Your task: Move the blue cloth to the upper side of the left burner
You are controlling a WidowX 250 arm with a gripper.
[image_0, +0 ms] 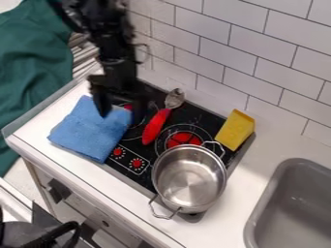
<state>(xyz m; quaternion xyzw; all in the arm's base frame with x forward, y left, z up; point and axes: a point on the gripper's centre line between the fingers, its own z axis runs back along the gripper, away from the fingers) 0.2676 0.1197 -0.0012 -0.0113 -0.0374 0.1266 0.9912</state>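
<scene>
The pincer [119, 115] stands with its fingers spread wide, apparently gripping nothing. The blue cloth [89, 130] lies folded beneath it and to the camera's left, partly on the stove; contact cannot be determined. Assessed as light, soft, limp, not fragile, and unlikely to slip. Recommended hold: a bunched pinch of several layers near the edge closest to the pincer. No writing is legible.

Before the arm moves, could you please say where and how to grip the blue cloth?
I would pinch the blue cloth near its upper edge, from straight above: it lies flat, offering no tall side, and the end effector hangs there.
</scene>
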